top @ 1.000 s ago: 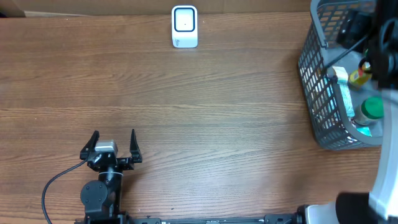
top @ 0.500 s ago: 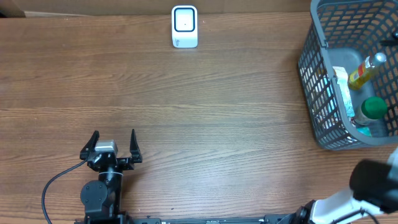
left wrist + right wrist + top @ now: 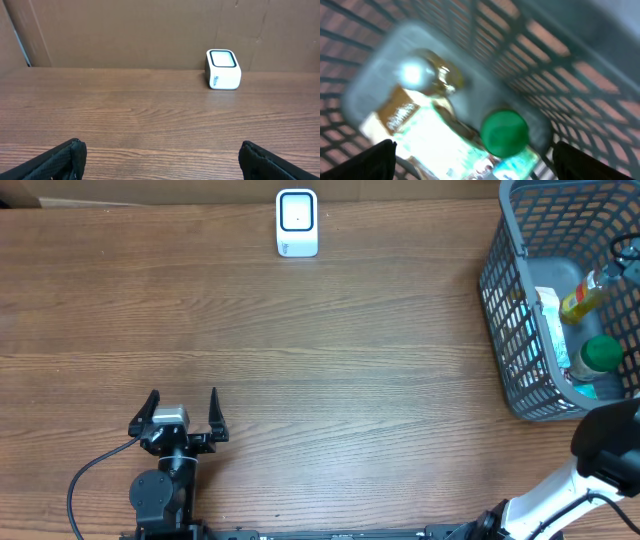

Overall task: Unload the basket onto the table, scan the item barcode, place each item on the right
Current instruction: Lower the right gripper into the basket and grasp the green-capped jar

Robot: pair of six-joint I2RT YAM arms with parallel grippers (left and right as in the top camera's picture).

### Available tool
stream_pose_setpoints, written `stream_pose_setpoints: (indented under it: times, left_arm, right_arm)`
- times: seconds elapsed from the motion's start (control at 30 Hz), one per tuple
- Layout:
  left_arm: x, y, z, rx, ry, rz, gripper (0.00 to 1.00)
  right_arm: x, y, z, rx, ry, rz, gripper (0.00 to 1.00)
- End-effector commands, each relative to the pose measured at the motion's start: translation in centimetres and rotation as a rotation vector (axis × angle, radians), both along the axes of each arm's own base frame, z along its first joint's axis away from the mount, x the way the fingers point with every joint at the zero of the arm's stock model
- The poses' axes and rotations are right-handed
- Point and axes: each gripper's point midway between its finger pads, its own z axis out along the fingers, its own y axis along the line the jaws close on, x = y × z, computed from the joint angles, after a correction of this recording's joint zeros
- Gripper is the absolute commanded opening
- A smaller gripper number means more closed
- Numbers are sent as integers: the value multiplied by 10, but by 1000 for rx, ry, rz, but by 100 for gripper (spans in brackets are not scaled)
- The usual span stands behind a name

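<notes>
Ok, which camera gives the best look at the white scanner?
The left wrist view: the scanner stands sharp and unobstructed, with its top window and front face both visible. The overhead view shows its top and front face, but small. The right wrist view looks into the basket and misses it entirely.

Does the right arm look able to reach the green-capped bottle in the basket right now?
Probably yes: the right gripper looks down into the basket, open, and the green-capped bottle is uncovered.

Soft even light; green-capped bottle (image 3: 504, 132) motion-blurred in right wrist view.
</notes>
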Motion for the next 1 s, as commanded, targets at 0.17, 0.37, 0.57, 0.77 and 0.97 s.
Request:
stream_pose_setpoints:
  times: [0.17, 0.37, 0.57, 0.77, 0.97]
  left_arm:
    - [0, 2, 0, 2, -5, 10, 100]
    - [0, 2, 0, 2, -5, 10, 100]
    - [0, 2, 0, 2, -5, 10, 99]
    - [0, 2, 0, 2, -5, 10, 100]
    - [0, 2, 0, 2, -5, 10, 100]
  right_arm:
    - [-15, -9, -30, 11, 131, -88, 97]
    - [-26, -3, -61, 51, 210, -85, 100]
    - [-30, -4, -99, 56, 253, -92, 100]
    - [-36, -11, -121, 16, 269, -149, 100]
    - [-40, -9, -131, 26, 279, -175, 100]
